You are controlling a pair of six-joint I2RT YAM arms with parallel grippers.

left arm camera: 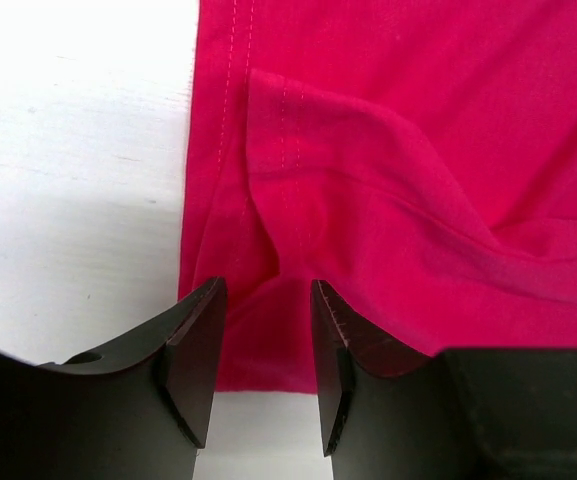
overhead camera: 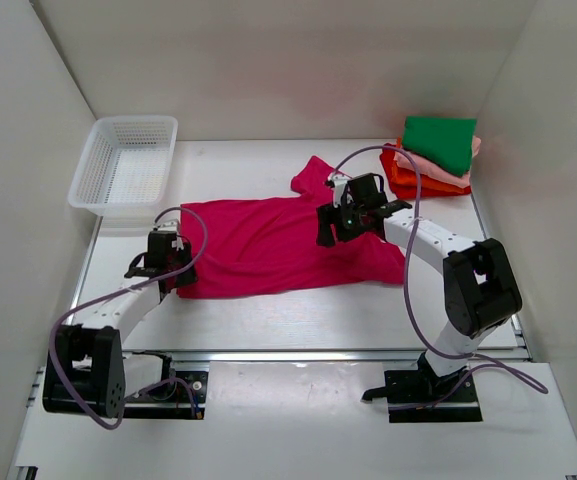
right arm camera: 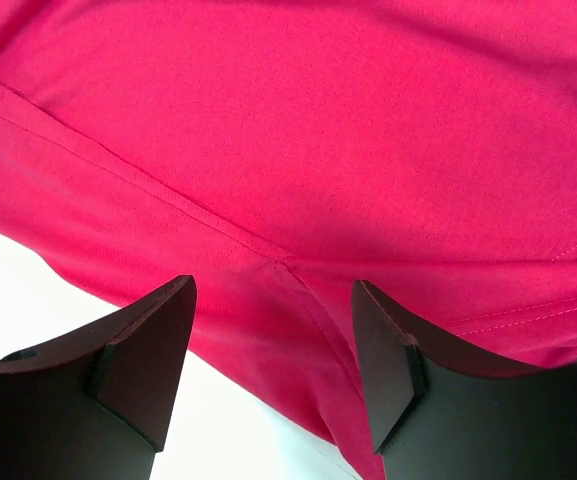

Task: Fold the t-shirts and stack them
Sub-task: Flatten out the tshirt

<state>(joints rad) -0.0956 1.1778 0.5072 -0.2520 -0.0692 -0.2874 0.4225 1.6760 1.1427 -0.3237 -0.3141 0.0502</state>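
White-walled bay, white tabletop | magenta t-shirt spread mid-tabletop, folded stack far right, basket far left | left gripper open over the shirt's left hem, right gripper open over a seam | step, I judge: taking hold for a fold | next: I'd close both on edges, lifting evenly.

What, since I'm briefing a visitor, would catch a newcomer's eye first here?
The magenta t-shirt lies spread at centre, with the left gripper open over its hem and the right gripper open near a sleeve. A folded stack, green on top, sits far right; a white basket far left.
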